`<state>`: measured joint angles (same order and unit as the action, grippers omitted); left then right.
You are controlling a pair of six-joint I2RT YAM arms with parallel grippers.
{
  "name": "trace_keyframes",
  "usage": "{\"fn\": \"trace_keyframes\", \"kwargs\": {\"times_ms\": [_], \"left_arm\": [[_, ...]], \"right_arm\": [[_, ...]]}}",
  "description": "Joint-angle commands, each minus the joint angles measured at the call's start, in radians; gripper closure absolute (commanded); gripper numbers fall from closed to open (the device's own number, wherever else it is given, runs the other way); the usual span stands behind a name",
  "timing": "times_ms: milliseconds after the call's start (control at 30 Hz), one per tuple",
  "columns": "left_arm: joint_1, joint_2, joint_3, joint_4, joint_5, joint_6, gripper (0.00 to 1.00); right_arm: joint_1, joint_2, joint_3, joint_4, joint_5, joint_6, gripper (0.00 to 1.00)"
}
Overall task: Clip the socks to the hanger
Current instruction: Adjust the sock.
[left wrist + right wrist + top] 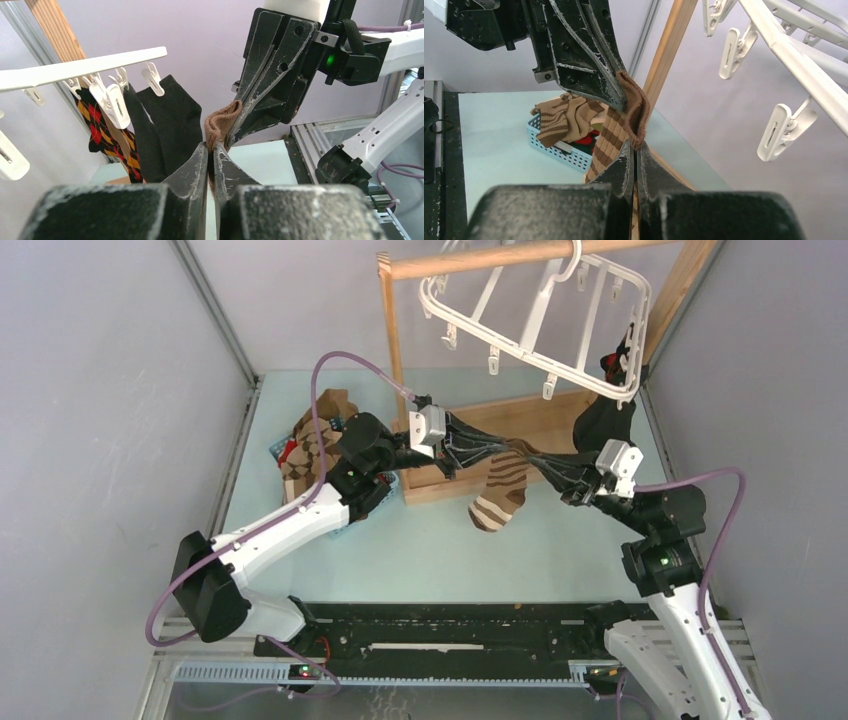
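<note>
Brown striped sock [498, 495] hangs vertical, toe down, cuff gripped by left claw [210, 150] and right claw [634, 150]

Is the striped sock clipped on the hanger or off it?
Off: left gripper and right gripper, both shut, hold the striped sock by its cuff, below the hanger.

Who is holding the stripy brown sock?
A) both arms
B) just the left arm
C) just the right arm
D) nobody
A: the left end effector and the right end effector both pinch the sock at its cuff.
</note>
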<state>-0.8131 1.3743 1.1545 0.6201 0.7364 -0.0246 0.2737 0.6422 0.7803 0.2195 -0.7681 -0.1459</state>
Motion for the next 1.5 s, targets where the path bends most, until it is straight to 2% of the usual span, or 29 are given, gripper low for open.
{"fn": "trace_keyframes", "kwargs": {"times_ms": [0,100,233,333,433,600,700,733,867,1000,1133,1233,1467], "left_arm": [[-0.007,-0.016,-0.004,0.049,-0.021,-0.042,0.87],[-0.006,-0.017,-0.005,0.049,-0.031,-0.043,0.8],[-0.002,-0.018,-0.006,0.057,-0.086,-0.045,0.45],[-0.002,-0.001,0.003,0.096,-0.131,-0.061,0.27],[-0.003,0.04,0.037,0.128,-0.153,-0.069,0.2],[0.0,0.117,0.083,0.183,-0.168,-0.097,0.17],[0.002,0.141,0.071,0.275,-0.092,-0.153,0.03],[0.003,0.141,0.068,0.281,-0.057,-0.155,0.01],[0.003,0.133,0.073,0.262,0.065,-0.175,0.0],[-0.002,0.131,0.072,0.258,0.13,-0.22,0.06],[-0.01,0.139,0.082,0.204,0.131,-0.21,0.19],[-0.015,0.149,0.096,0.17,0.116,-0.19,0.24],[-0.026,0.169,0.145,0.162,0.129,-0.227,0.57]], "right_arm": [[-0.022,-0.022,0.041,-0.024,0.026,0.036,1.0],[-0.063,-0.043,0.042,-0.064,0.028,0.067,1.0],[-0.134,-0.082,0.042,-0.182,0.037,0.043,1.0],[-0.194,-0.114,0.042,-0.262,0.038,0.029,1.0],[-0.252,-0.13,0.041,-0.294,0.03,0.03,1.0],[-0.324,-0.138,0.04,-0.291,-0.021,0.031,1.0],[-0.339,-0.141,0.042,-0.293,-0.103,0.0,1.0],[-0.34,-0.142,0.042,-0.297,-0.119,-0.013,1.0],[-0.34,-0.134,0.042,-0.283,-0.141,-0.016,1.0],[-0.332,-0.113,0.042,-0.232,-0.168,0.014,1.0],[-0.312,-0.101,0.042,-0.174,-0.176,0.033,1.0],[-0.285,-0.088,0.057,-0.178,-0.178,0.028,1.0],[-0.224,-0.071,0.066,-0.152,-0.167,0.033,1.0]]}}
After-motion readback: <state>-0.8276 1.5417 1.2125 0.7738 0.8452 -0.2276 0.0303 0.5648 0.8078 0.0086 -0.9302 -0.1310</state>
